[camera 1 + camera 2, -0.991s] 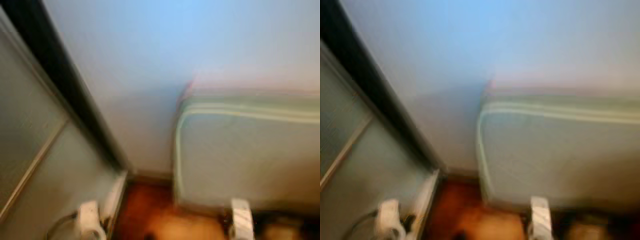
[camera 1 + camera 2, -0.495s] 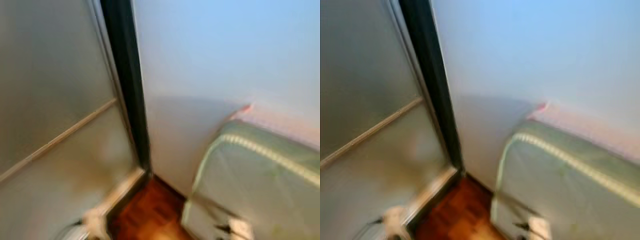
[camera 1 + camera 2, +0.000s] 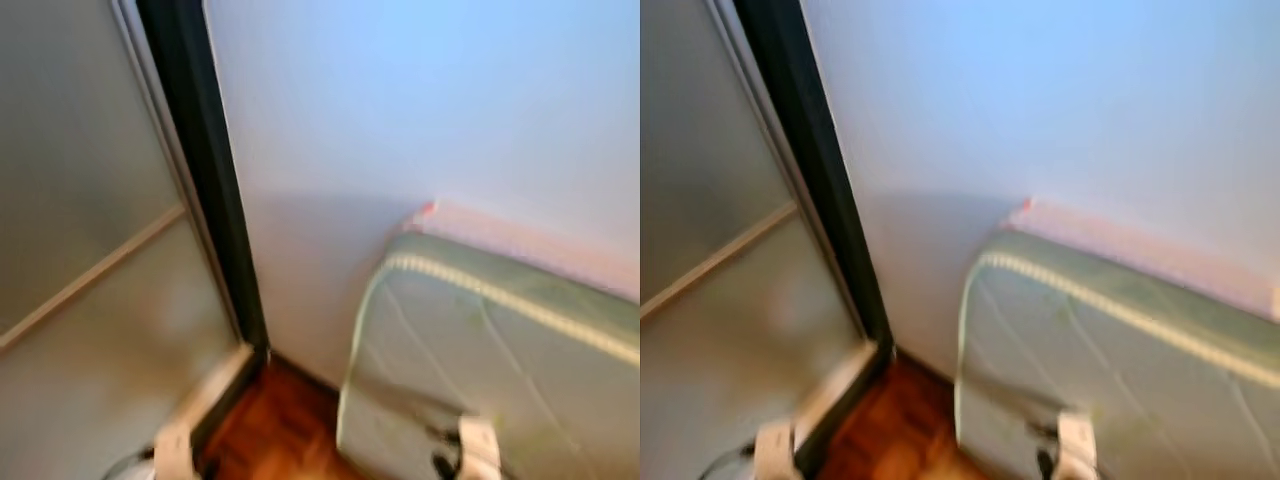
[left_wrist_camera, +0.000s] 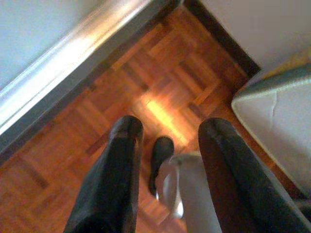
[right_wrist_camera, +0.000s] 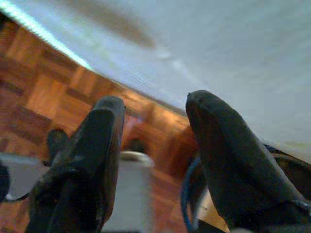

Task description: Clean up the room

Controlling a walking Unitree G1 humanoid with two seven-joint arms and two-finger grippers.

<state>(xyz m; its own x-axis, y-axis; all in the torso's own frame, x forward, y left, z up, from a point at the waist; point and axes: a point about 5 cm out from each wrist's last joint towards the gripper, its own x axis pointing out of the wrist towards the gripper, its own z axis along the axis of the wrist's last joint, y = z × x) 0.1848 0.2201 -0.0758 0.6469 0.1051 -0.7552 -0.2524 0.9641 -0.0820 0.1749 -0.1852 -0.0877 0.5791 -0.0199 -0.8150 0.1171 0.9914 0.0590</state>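
I face a room corner with no loose item on the wooden floor (image 4: 160, 82) ahead of me. A mattress in a pale green cover (image 3: 500, 360) leans at the right against the white wall (image 3: 400, 110). Both arms hang low, the left wrist (image 3: 172, 452) and the right wrist (image 3: 478, 445) at the bottom edge. In the left wrist view my left gripper (image 4: 170, 127) is open over the parquet, with nothing between its fingers. In the right wrist view my right gripper (image 5: 156, 102) is also open and empty, close beside the mattress side (image 5: 218, 43).
A frosted sliding door (image 3: 80, 220) with a black frame (image 3: 205, 190) fills the left. Its pale floor rail (image 4: 73, 58) runs along the parquet. A dark skirting board (image 4: 223, 41) lines the wall. My own leg and black foot (image 4: 163, 155) stand below the left gripper.
The whole blurred picture has shifted, so the camera has turned: the door frame now stands further left than half a second ago and more mattress shows. Both arms still hang low.
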